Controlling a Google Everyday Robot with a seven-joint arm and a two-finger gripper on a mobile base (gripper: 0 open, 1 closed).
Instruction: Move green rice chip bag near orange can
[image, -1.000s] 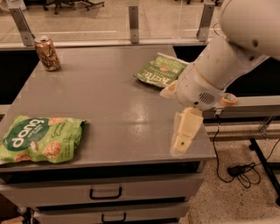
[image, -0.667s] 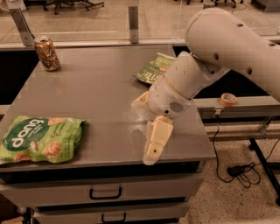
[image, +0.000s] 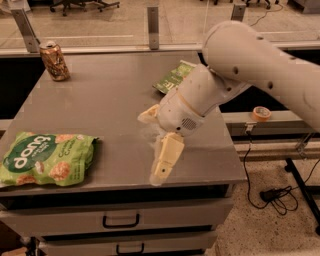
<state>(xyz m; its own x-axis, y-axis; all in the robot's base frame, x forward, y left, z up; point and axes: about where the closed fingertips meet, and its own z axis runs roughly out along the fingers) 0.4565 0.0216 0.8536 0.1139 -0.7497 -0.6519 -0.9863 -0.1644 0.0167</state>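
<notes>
Gripper (image: 151, 147) hangs at lower centre of frame above the table (image: 110, 95) front edge, jaws spread, empty, apparently touching nothing. Task looks barely begun: green rice chip bag (image: 46, 159) lies lower left, ungrasped, well apart from orange can (image: 54, 61) standing upper left. Reach, grasp, carry and placement all remain.

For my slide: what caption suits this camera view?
Gripper hovers at the table front edge, apart from green rice chip bag; orange can at far corner.

Large white "dang" lettering on the green rice chip bag (image: 47, 159)
</notes>
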